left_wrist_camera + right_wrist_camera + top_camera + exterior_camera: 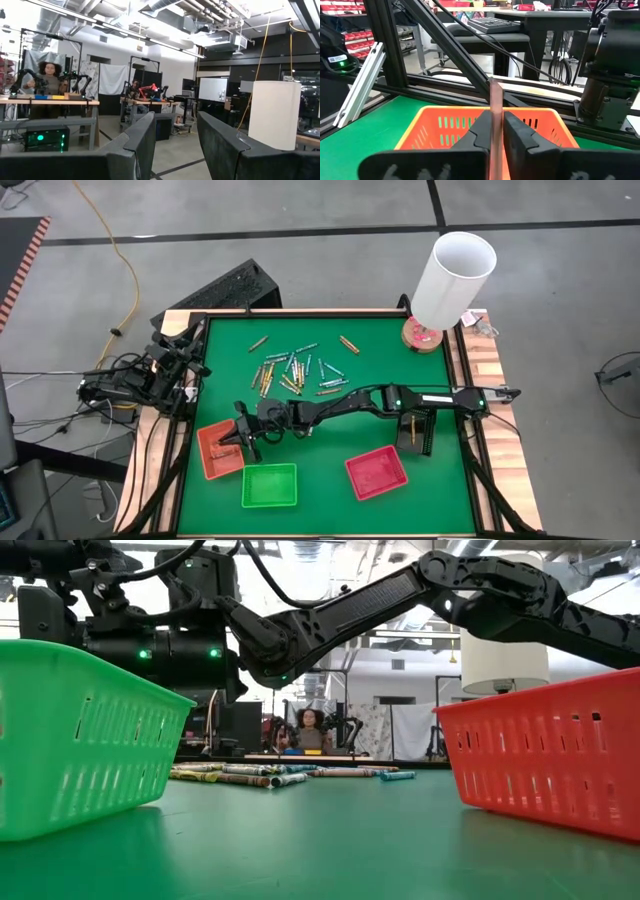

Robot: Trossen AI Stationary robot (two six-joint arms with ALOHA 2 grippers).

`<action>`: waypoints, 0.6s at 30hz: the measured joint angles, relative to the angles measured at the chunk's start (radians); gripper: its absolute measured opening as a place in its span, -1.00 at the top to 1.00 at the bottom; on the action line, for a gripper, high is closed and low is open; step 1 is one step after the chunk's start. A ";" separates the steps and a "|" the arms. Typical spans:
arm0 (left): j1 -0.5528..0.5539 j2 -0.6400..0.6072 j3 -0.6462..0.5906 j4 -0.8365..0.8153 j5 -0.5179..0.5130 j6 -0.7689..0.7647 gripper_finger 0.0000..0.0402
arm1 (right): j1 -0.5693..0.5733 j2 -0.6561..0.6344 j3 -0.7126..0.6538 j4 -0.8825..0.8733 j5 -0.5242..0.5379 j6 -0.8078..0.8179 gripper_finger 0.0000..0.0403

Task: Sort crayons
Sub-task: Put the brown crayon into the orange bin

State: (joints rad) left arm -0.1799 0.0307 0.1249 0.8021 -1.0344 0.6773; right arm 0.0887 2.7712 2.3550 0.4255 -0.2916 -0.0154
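Note:
Many crayons lie in a loose pile on the green mat at the far middle, also seen as a low heap in the low view. My right gripper reaches across to the table's left and stands over the orange tray, shut on a reddish-brown crayon. In the high view that gripper sits at the orange tray's right rim. My left gripper waits at the table's left edge, open, facing out into the room. My right gripper pinches the reddish-brown crayon between its two fingers, on the stretch just below the free upper end. The fingers come level from the table's right and lie across the crayon. It stands upright, clear above the orange tray; its lower end runs out of the right wrist view.
A green tray and a red tray stand near the front edge. A black tray lies under the right arm. A tall white cylinder on a round wooden base stands at the far right corner. People sit at benches beyond the table.

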 joint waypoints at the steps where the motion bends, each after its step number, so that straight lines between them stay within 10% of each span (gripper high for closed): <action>1: 0.000 0.000 0.000 0.000 0.000 -0.001 0.33 | 0.000 0.000 0.000 0.000 0.000 0.000 0.75; 18: 0.000 0.000 0.000 0.000 -0.045 0.045 0.33 | -0.037 -0.059 -0.002 -0.146 0.074 -0.030 0.74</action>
State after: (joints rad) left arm -0.1799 0.0303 0.1246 0.8024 -1.0792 0.7225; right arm 0.0518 2.7120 2.3535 0.2796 -0.2174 -0.0459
